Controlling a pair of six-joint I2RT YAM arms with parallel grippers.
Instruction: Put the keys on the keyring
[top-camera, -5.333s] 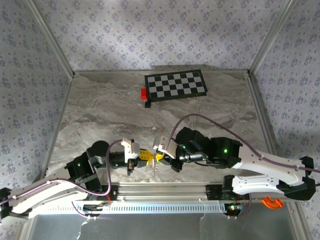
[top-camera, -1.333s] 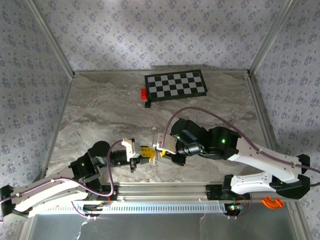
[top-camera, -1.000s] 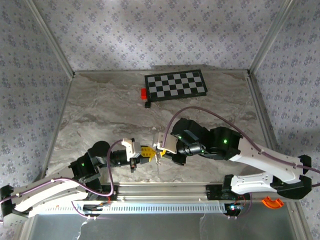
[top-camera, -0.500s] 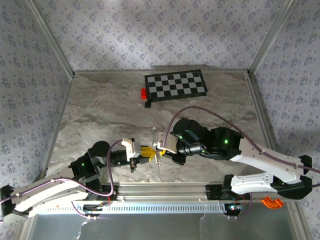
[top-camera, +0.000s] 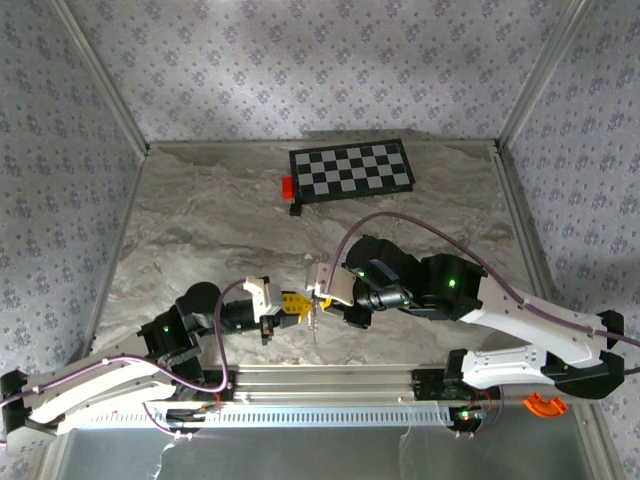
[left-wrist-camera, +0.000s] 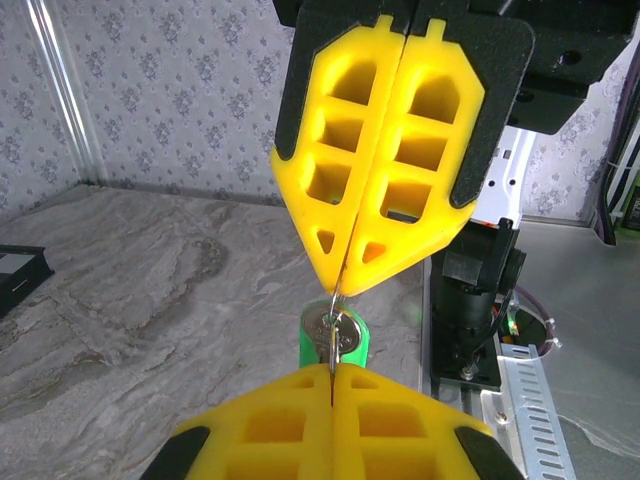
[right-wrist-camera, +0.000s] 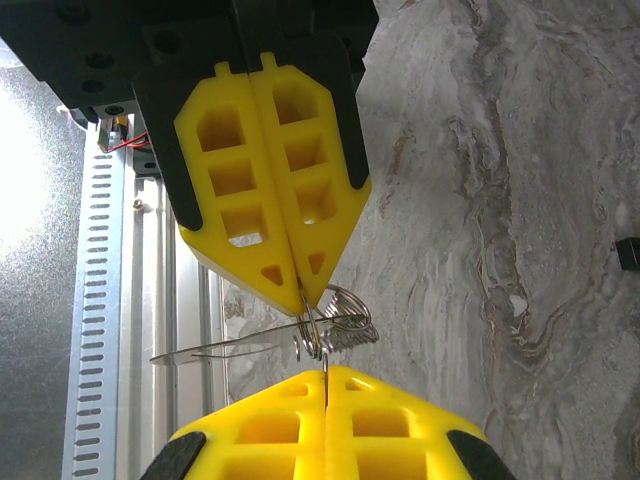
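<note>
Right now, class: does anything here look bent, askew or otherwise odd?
The keyring, pinched tip to tip between left gripper and right gripper, jaws shut, looks splayed: its coils seem spread apart, a thin metal strip jutting sideways.

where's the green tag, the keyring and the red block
green tag (left-wrist-camera: 358, 346), left wrist view, its green right side
keyring (right-wrist-camera: 340, 322), right wrist view, the wire coils between the pads
red block (top-camera: 287, 186), top view, its top face
</note>
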